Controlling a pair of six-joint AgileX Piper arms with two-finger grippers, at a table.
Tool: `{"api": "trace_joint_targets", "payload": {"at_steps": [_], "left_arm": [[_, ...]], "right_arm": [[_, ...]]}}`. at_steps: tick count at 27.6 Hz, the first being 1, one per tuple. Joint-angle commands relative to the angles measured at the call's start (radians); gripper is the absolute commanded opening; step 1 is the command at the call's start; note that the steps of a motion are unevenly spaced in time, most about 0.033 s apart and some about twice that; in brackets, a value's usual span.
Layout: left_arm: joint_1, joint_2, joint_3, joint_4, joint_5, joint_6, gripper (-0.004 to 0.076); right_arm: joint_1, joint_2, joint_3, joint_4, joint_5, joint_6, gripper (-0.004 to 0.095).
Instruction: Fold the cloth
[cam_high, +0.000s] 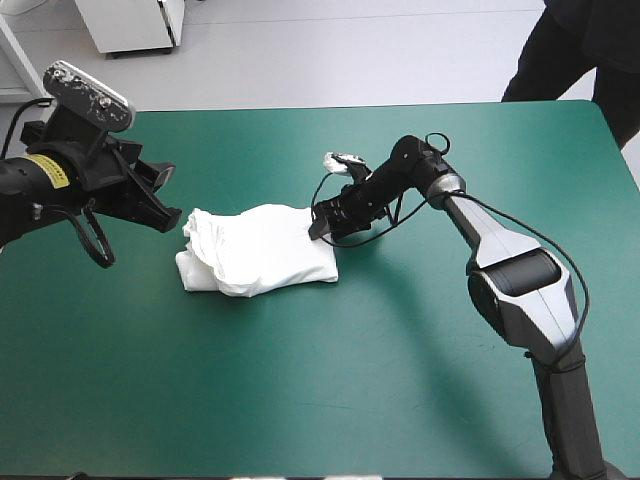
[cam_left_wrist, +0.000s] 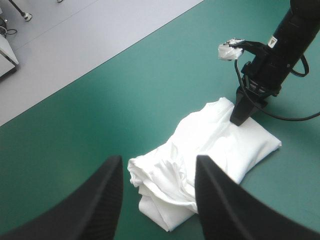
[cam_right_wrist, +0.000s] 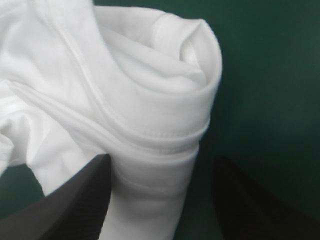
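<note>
My right gripper (cam_high: 319, 231) had its black fingers spread apart, tips down on the T-shirt (cam_high: 262, 250) at the end of the bundle nearer the table's right edge. A rolled, stitched hem lay between them, and they clamped nothing. My left gripper (cam_left_wrist: 159, 161) was also spread wide and empty, and hung high above the table, well clear of the bundle. It did not touch the cloth. The T-shirt lay as a folded white bundle near the middle of the table, smoother at the right gripper's end and bunched in loose folds at the other. The teal-green cover (cam_high: 400, 380) lay flat around it. Beyond the far edge I saw pale floor (cam_high: 350, 50) and a white cabinet (cam_high: 135, 25).
</note>
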Motion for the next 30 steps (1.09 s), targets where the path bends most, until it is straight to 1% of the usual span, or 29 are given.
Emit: {"api": "trace_joint_targets", "payload": {"at_steps": [1,3,6,7,9,11,12,14,17,21,25,30], "left_arm": [[-0.004,-0.017,-0.021,0.000,0.008,-0.014,0.0337],[-0.004,-0.017,-0.021,0.000,0.025,-0.016,0.0337],[-0.004,-0.022,-0.021,0.010,0.025,-0.031,0.0337],[-0.004,-0.026,-0.021,0.010,0.025,-0.031,0.0337],[-0.004,-0.028,-0.021,0.010,0.023,-0.031,0.0337],[-0.004,-0.033,-0.023,0.008,0.025,-0.031,0.0337],[-0.004,-0.035,-0.023,0.008,0.025,-0.031,0.0337],[-0.004,-0.037,-0.023,-0.001,0.025,-0.031,0.0337],[-0.004,-0.038,-0.023,-0.011,0.025,-0.031,0.0336],[-0.004,-0.039,-0.023,-0.030,0.025,-0.031,0.0336],[-0.004,-0.039,-0.023,-0.033,0.018,-0.031,0.0336],[-0.004,-0.039,-0.023,-0.033,-0.002,-0.031,0.0336]], "right_arm": [[0.019,-0.039,-0.030,0.046,0.007,-0.012,0.0500],[0.044,-0.021,-0.030,0.042,0.012,-0.042,0.0301],[0.055,-0.013,-0.030,0.039,0.020,-0.070,0.0034],[0.055,-0.013,-0.030,0.032,0.024,-0.071,-0.0013],[0.053,-0.013,-0.039,-0.012,0.036,-0.068,0.0002],[0.041,-0.015,-0.070,-0.145,0.070,-0.014,0.0002],[0.031,-0.021,-0.079,-0.197,0.070,0.019,0.0002],[0.005,-0.038,-0.079,-0.263,0.070,0.044,0.0002],[-0.047,-0.067,-0.072,-0.327,0.070,0.063,0.0002],[-0.138,-0.124,-0.048,-0.421,0.070,0.087,0.0002],[-0.256,-0.205,0.044,-0.508,0.070,0.087,0.0002],[-0.455,-0.324,0.198,-0.532,0.070,0.094,0.0002]]}}
